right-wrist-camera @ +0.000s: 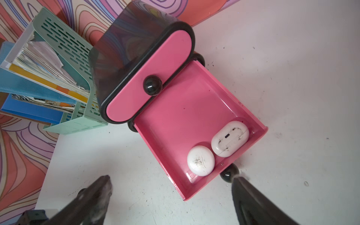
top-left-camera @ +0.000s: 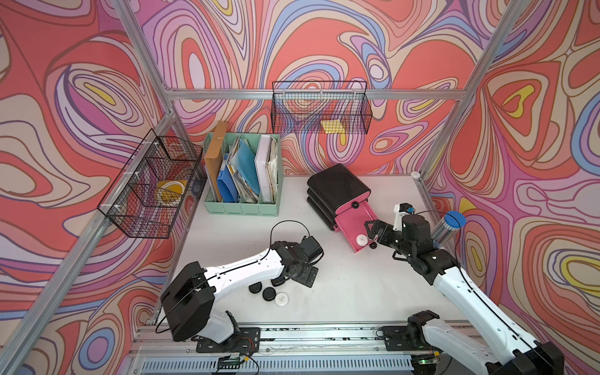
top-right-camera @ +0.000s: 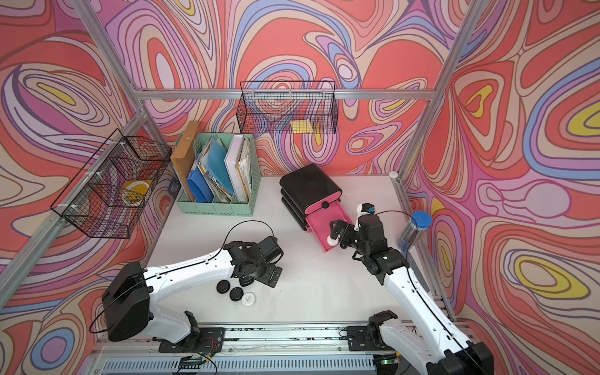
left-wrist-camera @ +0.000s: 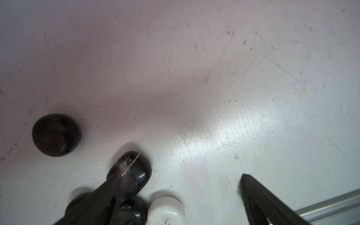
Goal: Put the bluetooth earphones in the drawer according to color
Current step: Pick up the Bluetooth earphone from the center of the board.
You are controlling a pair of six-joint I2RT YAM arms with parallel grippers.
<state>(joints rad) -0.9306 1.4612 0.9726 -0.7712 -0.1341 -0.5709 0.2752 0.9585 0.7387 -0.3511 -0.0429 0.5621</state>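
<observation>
In both top views the black cabinet [top-left-camera: 337, 185] with pink fronts stands right of centre on the white surface [top-left-camera: 341, 308]. Its top front is shut. The drawer [right-wrist-camera: 175, 109] below it stands pulled out. Inside, near the front wall, a round white case [right-wrist-camera: 200, 160] and an oblong white case [right-wrist-camera: 229, 138] lie side by side.

The right tool [right-wrist-camera: 171, 178] is open and empty at the front of that drawer, with one finger just beside the drawer's black knob [right-wrist-camera: 228, 175].

At lower centre the left tool [left-wrist-camera: 179, 178] is also open. One finger overlaps a black case [left-wrist-camera: 134, 171]; whether they touch I cannot tell. A second black case [left-wrist-camera: 56, 135] lies apart on the surface. A third black case [left-wrist-camera: 132, 212] lies just beside a loose white case [left-wrist-camera: 165, 210].
</observation>
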